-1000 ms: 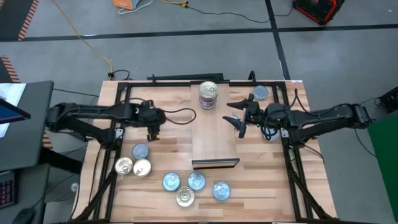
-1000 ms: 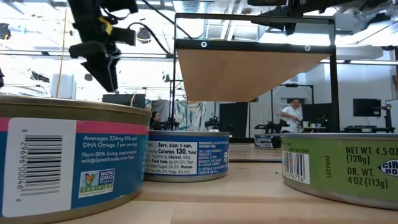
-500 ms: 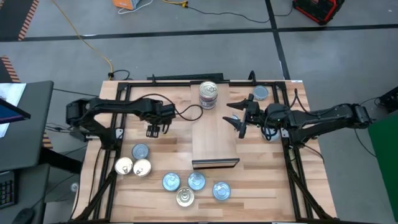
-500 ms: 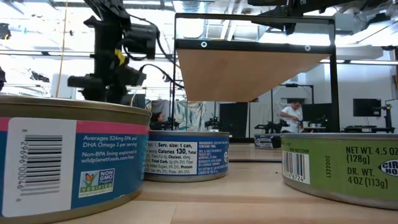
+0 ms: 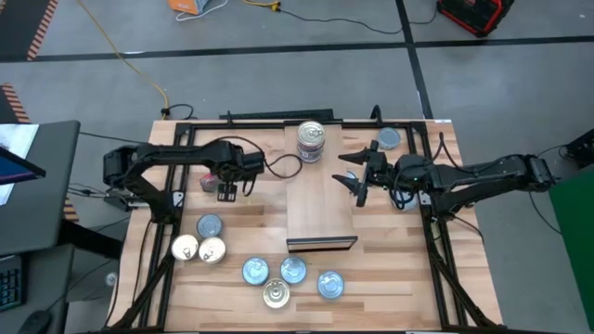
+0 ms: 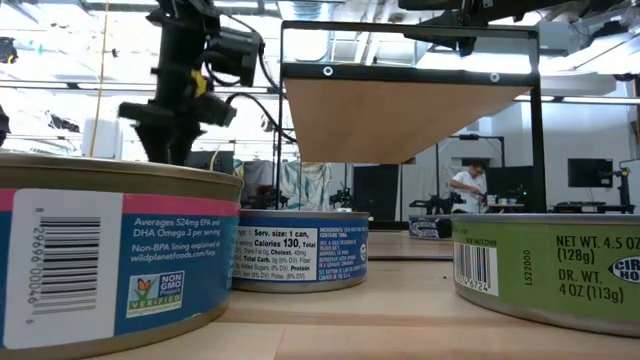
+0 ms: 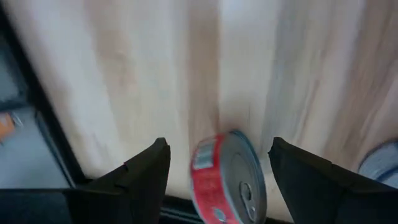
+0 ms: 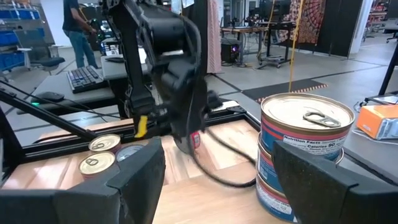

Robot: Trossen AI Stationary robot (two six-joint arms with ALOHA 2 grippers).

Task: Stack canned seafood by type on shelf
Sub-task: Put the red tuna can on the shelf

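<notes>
The left gripper (image 5: 225,191) sits in the upper left of the high view, pointed down at a red tin (image 5: 208,180) on the table (image 5: 390,269). In the left wrist view the red tin (image 7: 228,177) lies between the spread fingers (image 7: 142,172), which do not touch it; its lower part is cut off by the frame edge, and the picture is smeared, so the label cannot be read.

The right gripper (image 5: 359,175) hangs just right of the shelf (image 5: 320,199), fingers apart and holding nothing. A stack of tins (image 5: 311,141) stands at the shelf's far end, upper centre; the right wrist view shows the stack (image 8: 300,149) as three tins, the lower two partly hidden.

Loose tins lie lower left: a blue-topped one (image 5: 210,225), two silver ones (image 5: 200,249), and a cluster (image 5: 290,276) near the bottom centre. One blue tin (image 5: 390,139) sits upper right, inside the corner of the frame.

In the low view, near tins (image 6: 110,260) fill the foreground and hide most of the tabletop. A person (image 6: 467,187) stands far back in the workshop.
</notes>
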